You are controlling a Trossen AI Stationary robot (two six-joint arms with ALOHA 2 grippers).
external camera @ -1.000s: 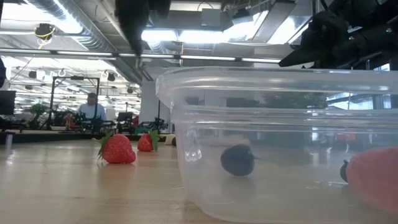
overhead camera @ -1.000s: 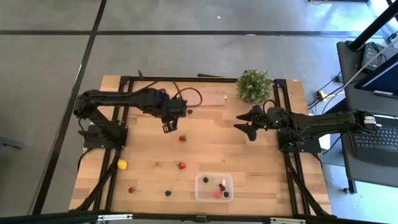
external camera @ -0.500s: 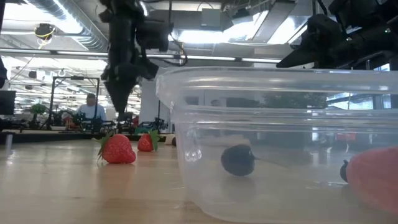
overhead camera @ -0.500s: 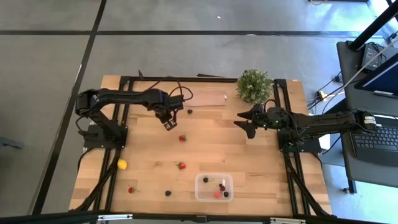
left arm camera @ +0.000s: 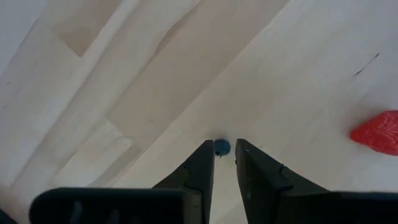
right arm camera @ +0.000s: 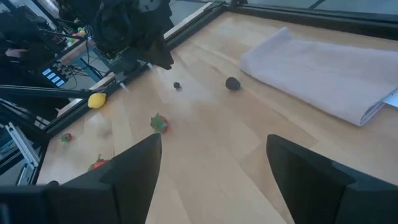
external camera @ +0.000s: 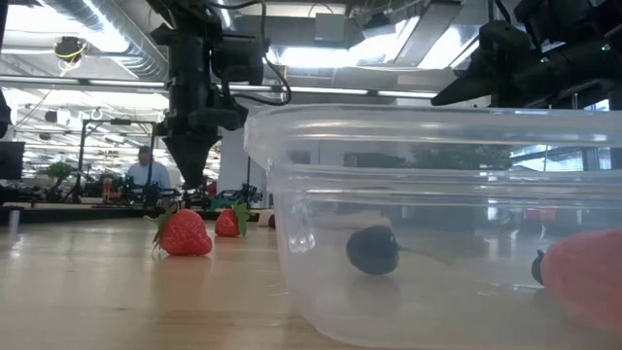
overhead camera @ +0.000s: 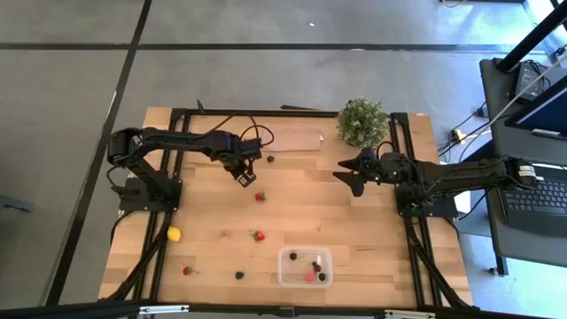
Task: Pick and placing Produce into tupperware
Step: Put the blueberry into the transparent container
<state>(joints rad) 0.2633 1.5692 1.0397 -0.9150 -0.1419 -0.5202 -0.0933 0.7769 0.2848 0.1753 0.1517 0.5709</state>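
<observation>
Left hand is low over the worktop, fingers pointing down w/ a narrow gap between them; in the left wrist view a tiny dark blue berry sits right at the fingertips, in line w/ that gap, not pinched as far as can be seen. A red strawberry lies just beside the hand, toward the front. Another dark berry lies near the flat brownish sheet at the back, beside the potted plant.

Right hand hangs over the right side of the worktop near the plant, fingers spread wide, holding nothing.

Tupperware stands at the front edge, right of centre; inside are dark berries and a red piece. Loose on the worktop: lemon at the left edge, a second strawberry mid-front, a third front left, a dark berry left of the tub.

A person sits in the room behind
</observation>
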